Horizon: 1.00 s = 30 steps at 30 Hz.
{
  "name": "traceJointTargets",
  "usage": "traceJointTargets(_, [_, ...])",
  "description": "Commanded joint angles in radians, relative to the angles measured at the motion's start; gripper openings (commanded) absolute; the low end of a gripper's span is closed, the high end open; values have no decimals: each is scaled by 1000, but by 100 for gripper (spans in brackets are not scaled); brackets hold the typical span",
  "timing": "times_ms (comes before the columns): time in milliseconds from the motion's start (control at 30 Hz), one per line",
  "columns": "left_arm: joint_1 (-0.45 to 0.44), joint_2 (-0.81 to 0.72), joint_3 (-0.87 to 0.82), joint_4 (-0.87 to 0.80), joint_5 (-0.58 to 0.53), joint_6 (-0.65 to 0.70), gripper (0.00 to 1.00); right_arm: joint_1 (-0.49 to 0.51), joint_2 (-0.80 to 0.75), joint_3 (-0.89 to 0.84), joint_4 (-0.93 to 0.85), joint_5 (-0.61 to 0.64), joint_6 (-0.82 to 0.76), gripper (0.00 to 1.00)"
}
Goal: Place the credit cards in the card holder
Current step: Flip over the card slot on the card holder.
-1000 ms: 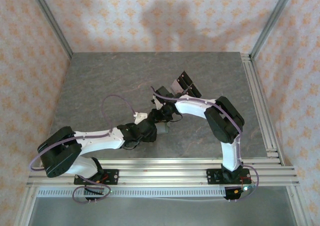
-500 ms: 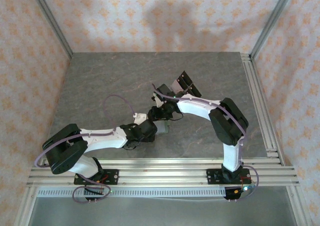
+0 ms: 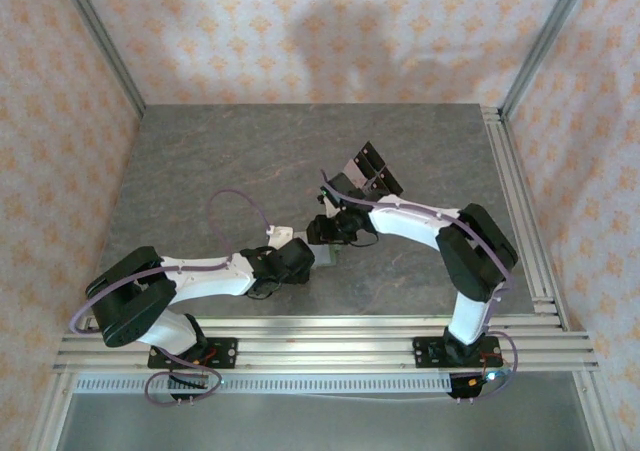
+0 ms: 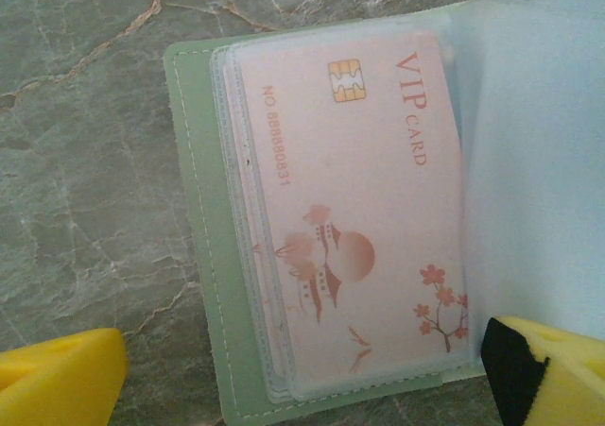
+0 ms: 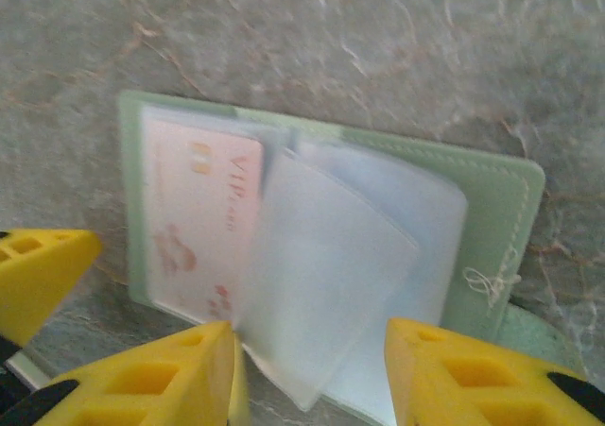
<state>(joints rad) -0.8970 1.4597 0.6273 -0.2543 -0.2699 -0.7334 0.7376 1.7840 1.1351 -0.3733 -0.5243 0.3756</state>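
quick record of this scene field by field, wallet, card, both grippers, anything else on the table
card holder: green, lying open on the table
clear sleeves: fanned out, one lifted
credit card: pink VIP card, inside a sleeve
left gripper: open wide, over the holder's card side
right gripper: open, lifted sleeve's corner between its fingers
stand: clear with black panels, beyond the arms
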Motion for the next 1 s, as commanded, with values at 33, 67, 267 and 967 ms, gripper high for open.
traceJointTargets(33, [-8,-12,8,-25,-42,-14,98,-1,-29,-45,69,-12,49,46])
traceJointTargets(67, [-8,-12,7,-24,-43,-14,98,-1,-28,-53,79,-18,56,46])
traceJointTargets(267, [-8,-8,9,-20,-40,-14,98,-1,0,-68,121,-44,76,46])
traceJointTargets(967, [-8,-24,5,-23,-44,-14,98,-1,57,-62,178,-114,112,46])
